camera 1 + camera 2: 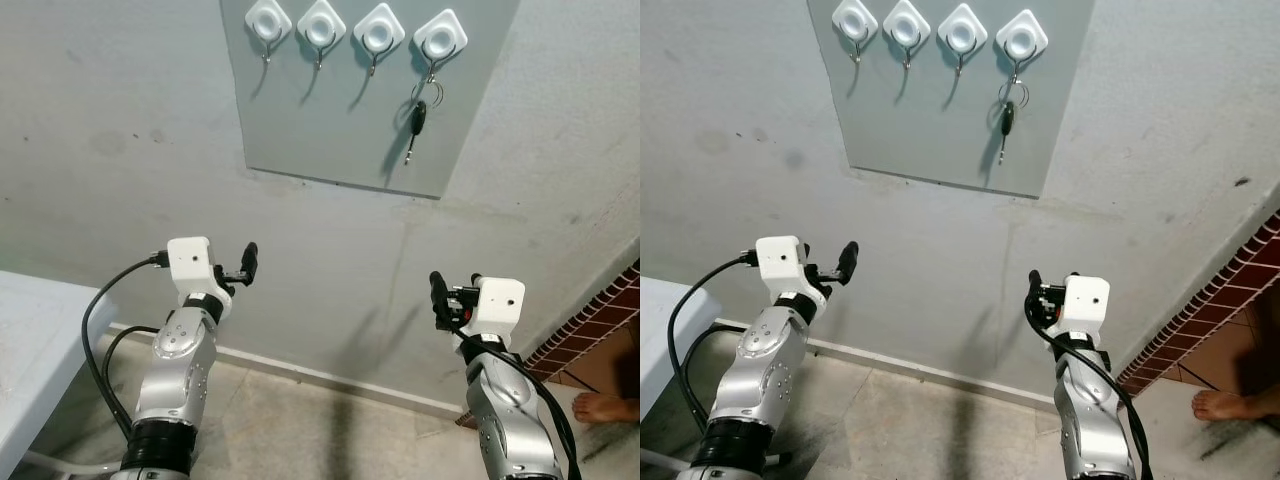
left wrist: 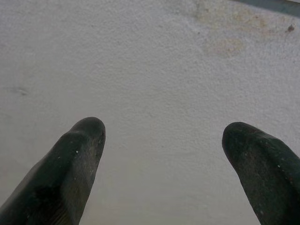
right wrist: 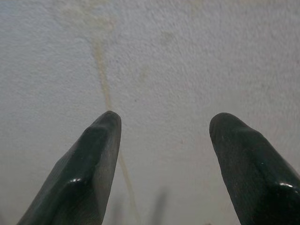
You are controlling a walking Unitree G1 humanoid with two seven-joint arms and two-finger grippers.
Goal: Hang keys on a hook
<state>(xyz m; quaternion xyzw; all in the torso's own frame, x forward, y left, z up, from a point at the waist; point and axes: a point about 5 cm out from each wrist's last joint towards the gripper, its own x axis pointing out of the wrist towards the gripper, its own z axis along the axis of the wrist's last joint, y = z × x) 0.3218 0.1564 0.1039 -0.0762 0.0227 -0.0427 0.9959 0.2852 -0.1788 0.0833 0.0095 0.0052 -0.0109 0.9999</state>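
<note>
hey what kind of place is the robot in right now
Probably a home entryway or hallway. A grey board on the plaster wall carries four white hooks, with keys hanging from the rightmost hook. Below are a tiled floor and a brick edge; a person's bare foot stands nearby.

Soft, even daylight fills the head views, which are sharp with no glare. The keys (image 1: 418, 122) and hooks (image 1: 441, 36) throw faint shadows down and to the left on the grey board (image 1: 330, 130). In both wrist views the black fingers (image 2: 70, 173) are close and slightly soft, and the rough wall (image 3: 164, 61) beyond them is dimmer, with mild grain.
</note>
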